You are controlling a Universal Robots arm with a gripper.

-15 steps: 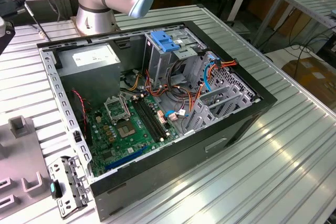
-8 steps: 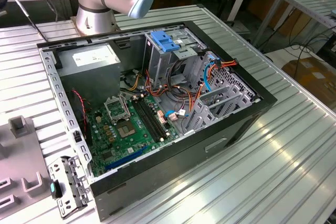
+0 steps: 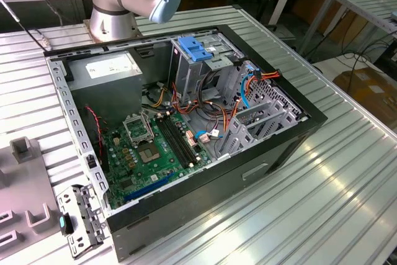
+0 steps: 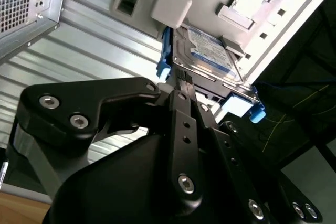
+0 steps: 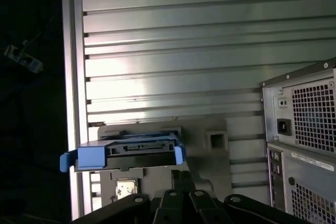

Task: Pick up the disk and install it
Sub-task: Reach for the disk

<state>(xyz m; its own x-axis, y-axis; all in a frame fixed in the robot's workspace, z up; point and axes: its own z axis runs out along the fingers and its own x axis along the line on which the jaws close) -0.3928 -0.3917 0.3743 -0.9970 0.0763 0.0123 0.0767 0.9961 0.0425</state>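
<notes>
Gripper [image 4: 185,85]: at the near edge of the disk [image 4: 210,51]; whether it is clamped or released cannot be told. Disk: at a grey holder [image 4: 173,1] on the ribbed table [image 5: 184,51], outside the computer case [image 3: 248,172] and behind it. Status, as judged: pick-up stage uncertain, installation into the drive bay [image 3: 208,69] wholly outstanding.
</notes>
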